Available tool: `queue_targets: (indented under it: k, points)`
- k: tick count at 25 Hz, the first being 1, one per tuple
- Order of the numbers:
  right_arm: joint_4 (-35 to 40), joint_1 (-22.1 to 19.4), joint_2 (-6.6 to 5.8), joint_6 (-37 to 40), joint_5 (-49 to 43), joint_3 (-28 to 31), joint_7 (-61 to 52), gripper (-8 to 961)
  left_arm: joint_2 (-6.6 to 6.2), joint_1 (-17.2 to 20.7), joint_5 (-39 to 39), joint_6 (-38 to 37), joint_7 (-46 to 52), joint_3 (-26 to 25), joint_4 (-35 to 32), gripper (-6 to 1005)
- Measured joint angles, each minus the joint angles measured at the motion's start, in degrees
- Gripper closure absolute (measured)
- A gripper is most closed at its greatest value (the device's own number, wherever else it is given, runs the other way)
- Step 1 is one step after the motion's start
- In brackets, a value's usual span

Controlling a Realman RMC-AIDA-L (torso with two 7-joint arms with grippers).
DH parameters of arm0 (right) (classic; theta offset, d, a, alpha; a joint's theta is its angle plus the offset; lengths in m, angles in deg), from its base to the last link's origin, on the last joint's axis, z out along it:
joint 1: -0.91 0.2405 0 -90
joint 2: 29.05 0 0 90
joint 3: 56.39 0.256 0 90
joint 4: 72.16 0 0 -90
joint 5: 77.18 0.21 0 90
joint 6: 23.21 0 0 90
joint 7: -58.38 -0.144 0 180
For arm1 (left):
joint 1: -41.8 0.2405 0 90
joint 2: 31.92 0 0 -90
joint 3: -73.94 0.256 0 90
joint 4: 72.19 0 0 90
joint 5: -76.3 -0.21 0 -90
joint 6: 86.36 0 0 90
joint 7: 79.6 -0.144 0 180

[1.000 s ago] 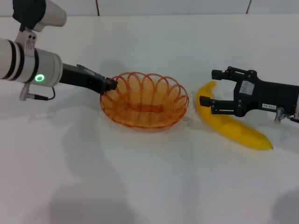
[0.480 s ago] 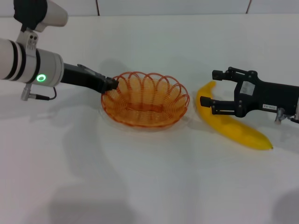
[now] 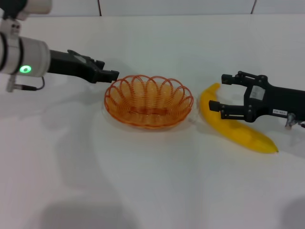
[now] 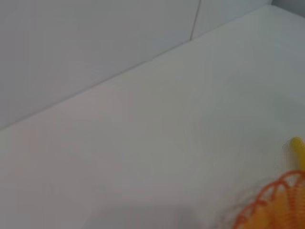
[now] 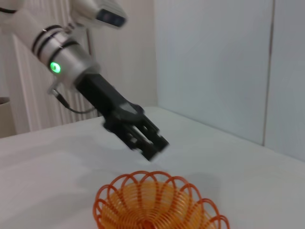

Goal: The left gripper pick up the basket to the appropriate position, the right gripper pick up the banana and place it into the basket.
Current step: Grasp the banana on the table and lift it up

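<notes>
The banana (image 3: 233, 125) lies flat on the white table (image 3: 157, 181), to the right of the basket (image 3: 148, 101) and just clear of its rim. Its long axis runs diagonally in the head view: one pointed end sits up near the basket's right side, and the other end points away toward the lower right, with the curve bowing toward the basket. In the left wrist view only its yellow tip (image 4: 297, 149) shows, past the basket's orange edge (image 4: 271, 204).

The right gripper (image 3: 220, 94) reaches in from the right, with its fingers spread apart. One finger lies over the banana's upper part and the other is beyond it (whether either actually touches the fruit cannot be told), so nothing is clamped.

The basket rests upright on the table with nothing inside it. The left gripper (image 3: 110, 75) hangs just off the basket's upper-left rim, apart from the wire. In the right wrist view its fingers (image 5: 151, 140) show a narrow gap between them and hold nothing, above and behind the basket (image 5: 159, 202).
</notes>
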Motion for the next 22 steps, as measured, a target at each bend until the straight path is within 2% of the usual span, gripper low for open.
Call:
queue_targets:
  k: [4,6,7,8,9,12,13,17,18,19,22]
  points:
    - [0.0,-0.8,-0.22,0.0,1.6,0.1,0.0,144,0.05,7.7,8.2,-10.1,-9.6,0.6,-9.7,517]
    - [0.0,-1.1,-0.26,0.1,2.3,0.1,0.0,145,-0.04,14.5,16.0,-14.6,-16.2,0.7,-14.5,472]
    - [0.0,-1.3,-0.29,0.2,2.5,0.1,0.0,145,-0.04,14.5,16.0,-14.6,-16.2,0.7,-14.5,449]
    - [0.0,-1.5,-0.32,0.3,2.6,0.1,0.0,145,-0.12,16.6,18.2,-15.7,-18.2,0.7,-15.4,427]
    - [0.0,-1.6,-0.33,0.4,2.8,0.1,0.0,146,-0.25,22.0,22.3,-17.4,-22.3,0.7,-16.6,385]
    - [0.1,-2.1,-0.54,0.4,2.8,0.0,0.0,147,-0.17,26.6,23.8,-18.0,-26.7,0.7,-15.6,259]
    - [0.1,-2.3,-0.57,0.4,2.8,0.0,0.0,147,-0.1,27.8,24.3,-18.1,-28.7,0.7,-14.7,217]
    - [0.1,-3.2,-0.94,0.5,2.3,-0.3,0.0,149,-0.11,30.4,27.6,-18.4,-39.8,0.7,-8.1,223]
    - [0.1,-3.6,-1.14,0.6,2.2,-0.6,0.0,149,-0.1,30.6,28.5,-18.7,-45.7,0.7,-4.2,225]
    - [0.1,-3.8,-1.3,0.7,2.0,-0.8,0.0,149,-0.1,30.6,28.5,-18.7,-45.7,0.7,-4.2,225]
    - [0.4,-4.3,-1.59,0.7,-0.8,-1.8,-0.2,150,-0.01,30.6,29.6,-19.2,-51.9,0.7,1.3,224]
